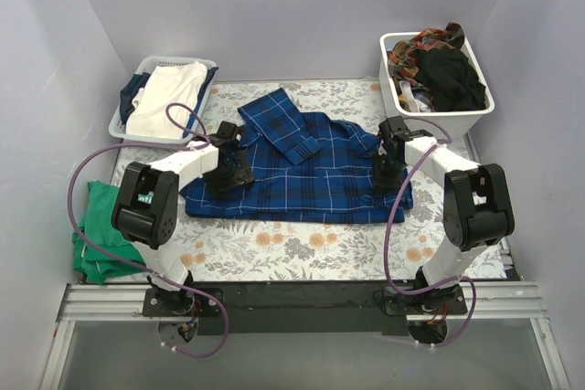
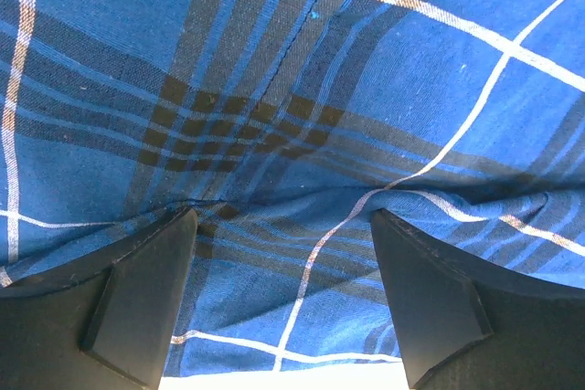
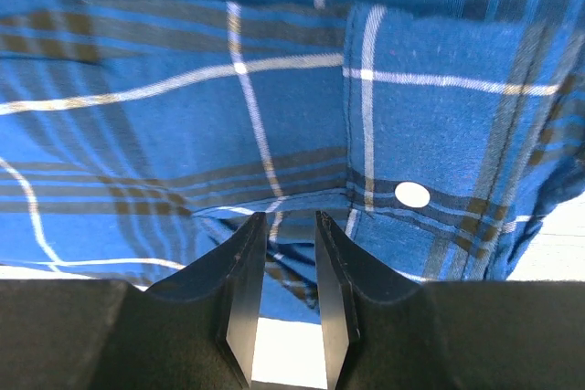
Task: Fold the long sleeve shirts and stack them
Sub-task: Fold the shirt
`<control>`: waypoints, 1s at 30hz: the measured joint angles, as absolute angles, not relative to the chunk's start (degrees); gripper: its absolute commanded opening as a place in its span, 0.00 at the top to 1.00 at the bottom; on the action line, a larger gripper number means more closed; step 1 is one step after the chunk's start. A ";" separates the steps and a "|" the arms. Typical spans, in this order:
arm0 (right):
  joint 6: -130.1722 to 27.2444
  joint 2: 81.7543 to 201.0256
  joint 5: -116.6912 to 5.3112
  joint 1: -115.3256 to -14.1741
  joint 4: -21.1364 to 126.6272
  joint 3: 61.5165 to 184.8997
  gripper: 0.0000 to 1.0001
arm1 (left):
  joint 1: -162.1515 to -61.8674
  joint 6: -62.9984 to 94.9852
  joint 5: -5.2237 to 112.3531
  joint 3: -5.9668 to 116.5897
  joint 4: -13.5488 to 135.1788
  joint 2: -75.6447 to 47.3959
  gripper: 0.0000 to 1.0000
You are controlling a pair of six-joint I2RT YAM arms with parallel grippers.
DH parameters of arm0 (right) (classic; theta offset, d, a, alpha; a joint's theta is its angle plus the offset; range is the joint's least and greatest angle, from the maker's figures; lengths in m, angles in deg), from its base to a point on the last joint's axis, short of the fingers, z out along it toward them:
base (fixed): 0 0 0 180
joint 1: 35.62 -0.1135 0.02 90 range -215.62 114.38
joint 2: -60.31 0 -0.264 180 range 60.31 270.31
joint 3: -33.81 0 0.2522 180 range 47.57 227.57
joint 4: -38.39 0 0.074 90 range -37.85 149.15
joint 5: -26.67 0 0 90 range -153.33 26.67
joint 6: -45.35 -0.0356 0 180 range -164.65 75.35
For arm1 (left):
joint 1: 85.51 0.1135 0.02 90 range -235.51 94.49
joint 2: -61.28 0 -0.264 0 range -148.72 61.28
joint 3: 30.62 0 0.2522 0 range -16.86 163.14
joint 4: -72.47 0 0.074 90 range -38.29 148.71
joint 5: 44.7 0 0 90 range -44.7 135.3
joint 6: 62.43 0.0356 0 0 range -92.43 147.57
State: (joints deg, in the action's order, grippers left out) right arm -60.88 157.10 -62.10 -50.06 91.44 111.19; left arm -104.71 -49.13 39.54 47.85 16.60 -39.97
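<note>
Plaid shirt (image 1: pixel 302 166), dark blue, lies spread on the floral table cloth (image 1: pixel 274 244) between your arms. Your left gripper (image 1: pixel 231 173) rests on its left edge, jaws spread wide over the fabric. Your right gripper (image 3: pixel 288 221) meets the right hem, jaws narrowly apart; you cannot tell whether they pinch cloth.

Plain pale-grey walls (image 1: pixel 302 6) box me in ahead of & either side of my left gripper (image 1: pixel 233 171) & right gripper (image 1: pixel 386 175), floral-cloth table (image 1: pixel 274 244) under both, alu rail (image 1: pixel 101 303) behind, light soft & even.
</note>
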 measured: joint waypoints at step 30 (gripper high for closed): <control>-67.04 144.99 -58.25 -32.64 98.59 92.09 0.69 | -102.94 -47.43 57.27 30.41 12.63 -21.33 0.18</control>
State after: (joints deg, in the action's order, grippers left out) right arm -67.04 144.99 -58.25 -32.64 98.59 92.09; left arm -102.94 -47.43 57.27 30.41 12.63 -21.33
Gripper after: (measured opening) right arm 0.315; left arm 0.786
